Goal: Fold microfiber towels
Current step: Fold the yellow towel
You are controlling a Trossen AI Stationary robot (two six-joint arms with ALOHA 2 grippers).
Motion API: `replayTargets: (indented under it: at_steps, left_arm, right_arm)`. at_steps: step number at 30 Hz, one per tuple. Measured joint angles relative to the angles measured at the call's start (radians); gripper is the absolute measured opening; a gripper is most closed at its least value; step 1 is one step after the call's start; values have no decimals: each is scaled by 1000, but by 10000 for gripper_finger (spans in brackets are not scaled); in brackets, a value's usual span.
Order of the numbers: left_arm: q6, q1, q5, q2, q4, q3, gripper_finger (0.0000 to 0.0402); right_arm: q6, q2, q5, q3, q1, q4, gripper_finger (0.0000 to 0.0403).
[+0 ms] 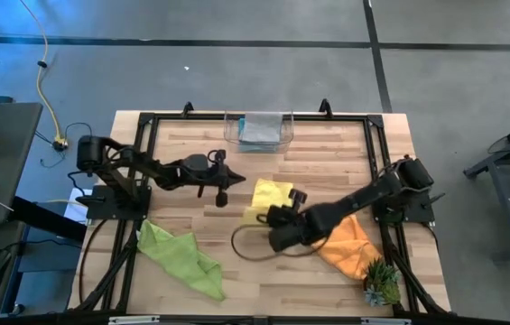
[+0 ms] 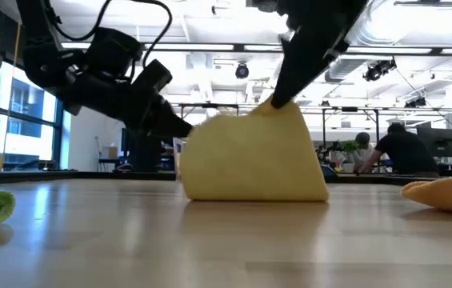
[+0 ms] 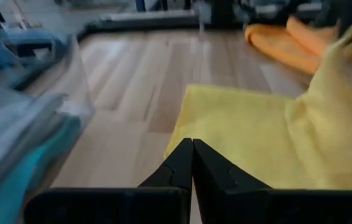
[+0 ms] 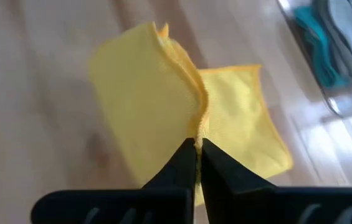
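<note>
The yellow towel point(image 1: 271, 193) stands raised like a tent point(image 2: 254, 160) at mid-table, its lower part on the wood. My right gripper point(image 4: 197, 142) is shut on its top point(image 2: 278, 100). My left gripper point(image 3: 192, 144) is shut and points at the towel's left edge point(image 2: 184, 152), close to it. An orange towel point(image 1: 349, 242) lies at the right under the right arm. A lime green towel point(image 1: 182, 257) lies crumpled at the near left. Teal and grey towels lie in the clear bin point(image 1: 257, 131) at the far edge. My right gripper pinches a raised ridge of the yellow towel point(image 4: 198, 124) between its two fingertips, slanting down from the table's right. The cloth hangs slack below the fingers on both sides, and its lower edge point(image 2: 250, 196) rests on the table. My left gripper's shut tips sit at the towel's edge point(image 3: 185, 134); whether they touch it, I cannot tell.
A small green spiky plant point(image 1: 381, 284) stands at the near right corner. A dark cable loop point(image 1: 250, 246) hangs in the air from the right arm. Bare wood spreads between the green towel and the yellow one.
</note>
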Motion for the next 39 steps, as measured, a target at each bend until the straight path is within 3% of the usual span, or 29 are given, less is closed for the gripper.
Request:
replayTargets:
  at_steps: [13,30,39]
  left_arm:
    - [-6,50,-59,-19,81,-46,0]
    - [-14,70,-73,-19,142,-106,0]
    - [-18,70,-69,-19,140,-106,0]
  right_arm:
    - [17,-10,23,-59,-149,-48,0]
    - [-167,-10,45,-59,-282,41,0]
    - [-160,-10,-12,-107,-364,74,0]
